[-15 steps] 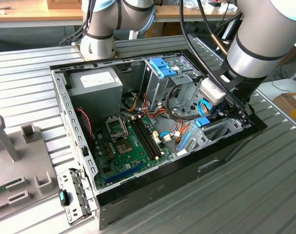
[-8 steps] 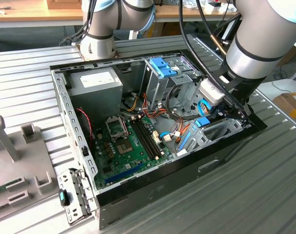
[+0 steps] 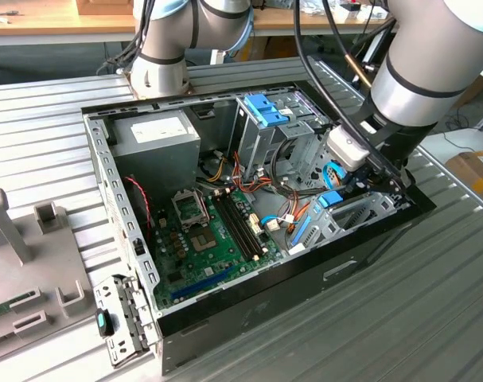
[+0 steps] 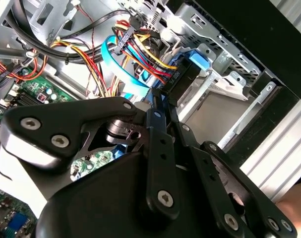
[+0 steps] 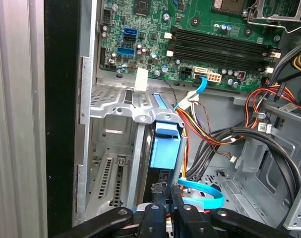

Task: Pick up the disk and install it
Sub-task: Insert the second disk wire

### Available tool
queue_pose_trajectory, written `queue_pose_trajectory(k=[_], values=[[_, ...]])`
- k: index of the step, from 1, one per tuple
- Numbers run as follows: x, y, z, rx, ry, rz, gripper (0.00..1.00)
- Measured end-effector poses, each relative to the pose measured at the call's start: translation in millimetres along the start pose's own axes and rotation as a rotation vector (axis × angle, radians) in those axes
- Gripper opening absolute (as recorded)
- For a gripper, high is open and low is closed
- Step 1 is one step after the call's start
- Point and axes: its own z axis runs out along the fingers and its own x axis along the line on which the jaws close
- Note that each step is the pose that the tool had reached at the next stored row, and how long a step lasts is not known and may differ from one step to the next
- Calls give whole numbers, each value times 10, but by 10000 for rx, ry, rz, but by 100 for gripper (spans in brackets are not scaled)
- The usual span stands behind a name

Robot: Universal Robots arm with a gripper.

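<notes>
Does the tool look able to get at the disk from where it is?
Probably yes: the tool sits right at the disk's end in the bay; the blue cable lies beside it, not across.

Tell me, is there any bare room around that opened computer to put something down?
Yes, outside it: the ribbed metal table lies bare along the computer case on the exterior view's right and near side. On that view's left stands a grey fixture. Inside is crowded: motherboard, cable bundles, drive cage, and the gripper at the disk.
</notes>
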Motion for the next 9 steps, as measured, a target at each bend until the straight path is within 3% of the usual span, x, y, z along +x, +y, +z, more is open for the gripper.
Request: queue_pose_trajectory(k=[2,4,9], values=[[0,0,1,-3,30,9,16],[0,1,3,5,121,199,16],[-23,-1,8,8,152,253,16]])
